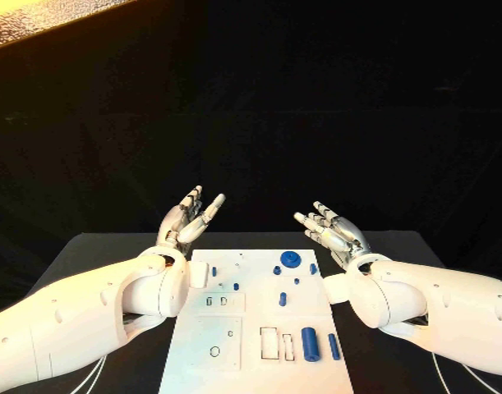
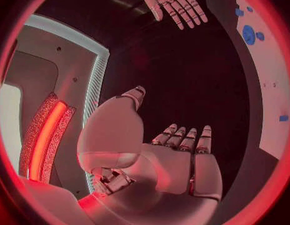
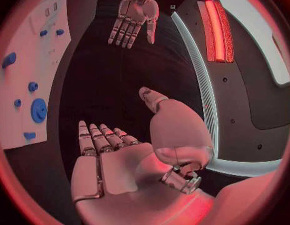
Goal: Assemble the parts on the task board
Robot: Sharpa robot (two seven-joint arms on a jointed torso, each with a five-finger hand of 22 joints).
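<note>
Two white arms reaching in from either side, forearms angled toward each other. Left hand (image 1: 191, 217) raised, fingers straight and slightly apart, pointing away from the body, holding nothing. Right hand (image 1: 333, 231) likewise raised, fingers extended and spread, holding nothing. Palms turned inward, facing one another, well apart. Thumbs held away from fingers.

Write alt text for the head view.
Both hands, left hand and right hand, are raised open and empty on either side of the far end of the white task board, where small blue parts lie untouched.
</note>
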